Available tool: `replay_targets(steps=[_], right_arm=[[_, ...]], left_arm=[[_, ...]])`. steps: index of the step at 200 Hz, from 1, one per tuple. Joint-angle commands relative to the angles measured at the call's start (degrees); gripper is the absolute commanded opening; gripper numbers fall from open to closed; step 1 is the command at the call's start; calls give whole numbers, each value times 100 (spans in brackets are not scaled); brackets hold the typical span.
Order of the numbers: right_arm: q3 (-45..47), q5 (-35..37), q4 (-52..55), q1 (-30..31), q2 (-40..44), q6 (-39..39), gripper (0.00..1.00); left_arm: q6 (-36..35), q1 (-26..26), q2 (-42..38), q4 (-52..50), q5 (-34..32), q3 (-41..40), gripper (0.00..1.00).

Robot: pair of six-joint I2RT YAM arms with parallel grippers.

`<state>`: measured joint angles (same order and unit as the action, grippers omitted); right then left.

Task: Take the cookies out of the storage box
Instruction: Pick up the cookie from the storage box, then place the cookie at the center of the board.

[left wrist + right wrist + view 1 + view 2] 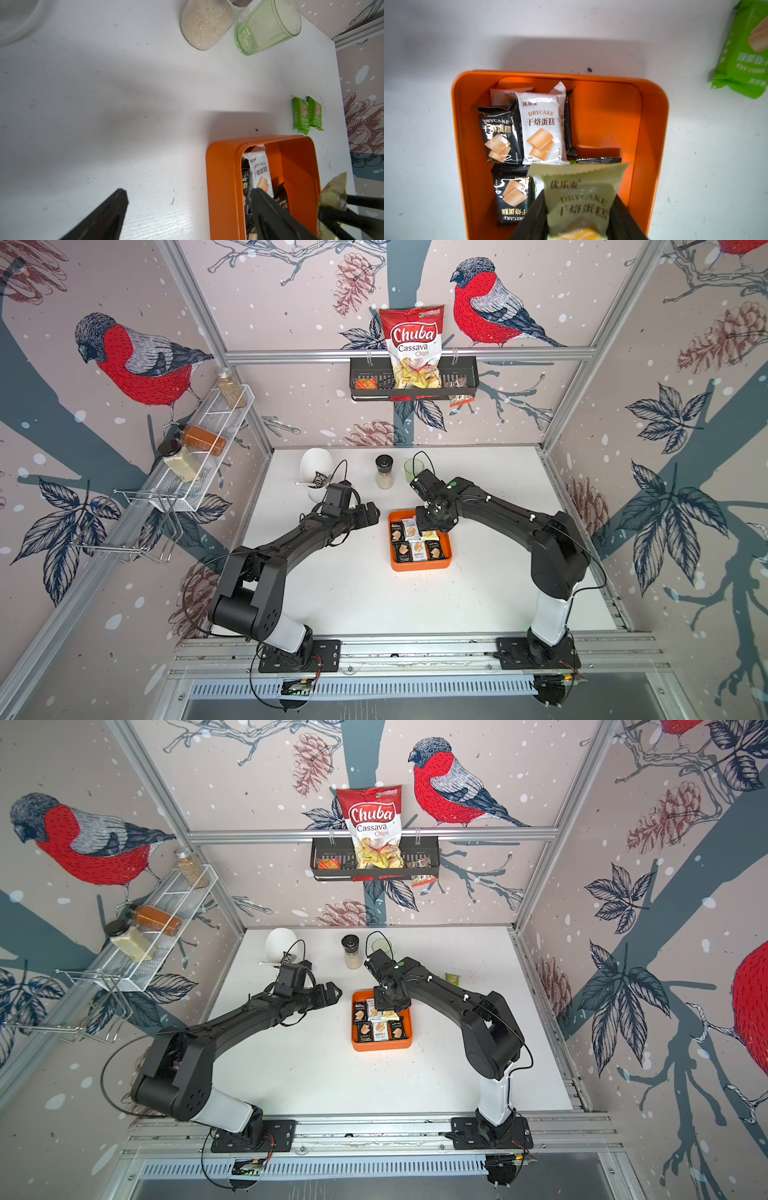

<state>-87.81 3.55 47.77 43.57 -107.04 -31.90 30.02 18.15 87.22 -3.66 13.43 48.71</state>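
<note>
right fingers: closed on a pale yellow cookie packet, which is pinched by its sides with one finger on each; its serrated end is seen jutting past the fingertips.
held packet: kept over the inside of the storage box, in its far half in both top views; whether it is lifted free of the other packets cannot be told.
left fingers: spread wide and empty, held over the desk just beside the box's far left corner, apart from every packet.
cookies in the box: black and white packets are laid flat along the near side and the far left, partly overlapped.
cookies on the desk: two green packets are laid side by side, beyond the box's far right corner.
box: set flat on the desk, nearer the right arm.
</note>
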Motion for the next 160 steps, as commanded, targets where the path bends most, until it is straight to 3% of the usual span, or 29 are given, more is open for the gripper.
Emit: replay_targets(steps=[1, 50, 160], right_arm=[[-78, -81, -159, -176, 151, -50, 45], [-85, -127, -244, -1001, 234, 291, 45], [967, 116, -688, -3619, 545, 1163, 46]], left_arm=[[-73, -12, 15, -9, 43, 73, 96], [-201, -13, 46, -121, 176, 251, 96], [-260, 15, 405, -161, 252, 633, 96]])
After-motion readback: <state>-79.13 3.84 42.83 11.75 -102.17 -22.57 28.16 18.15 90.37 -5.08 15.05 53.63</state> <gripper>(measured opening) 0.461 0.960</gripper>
